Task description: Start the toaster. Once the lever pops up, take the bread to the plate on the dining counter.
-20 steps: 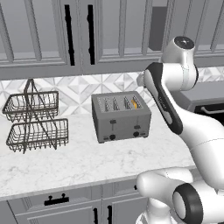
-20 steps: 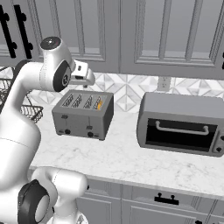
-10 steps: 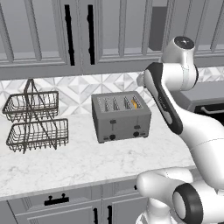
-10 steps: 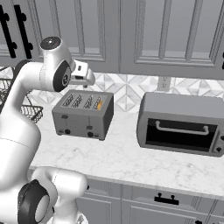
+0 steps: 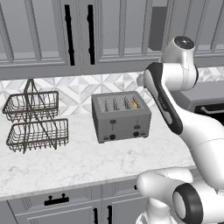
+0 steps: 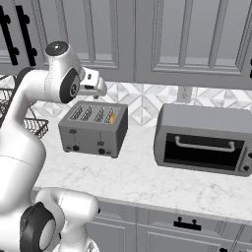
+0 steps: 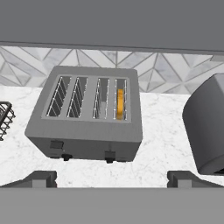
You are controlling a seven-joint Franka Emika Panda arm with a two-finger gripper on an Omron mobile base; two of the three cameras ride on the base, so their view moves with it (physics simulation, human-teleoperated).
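The robot's hand (image 7: 112, 178) hangs above the bench with its two dark fingertips (image 7: 41, 178) spread wide, holding nothing. Below it on the white marble bench (image 5: 78, 162) stands the boxy grey metal four-slot toaster (image 7: 87, 114), the golden-crusted bread slice (image 7: 120, 104) sunk in its rightmost slot. A grey toaster oven (image 6: 204, 139) sits to its right.

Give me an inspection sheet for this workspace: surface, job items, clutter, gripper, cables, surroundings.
Surface: white marble worktop with grey veining, tile backsplash behind.
Job's things: toaster upright on the worktop; bread sits in its rightmost slot, seen from the front. Plate and dining counter: nothing seen.
Clutter: two-tier wire basket left of the toaster; toaster oven to its right, door closed.
Gripper: gripper open, holding nothing, poised above the toaster's front.
Cables: nothing seen; a wall outlet above the toaster oven.
Surroundings: grey cabinets above and below the worktop.
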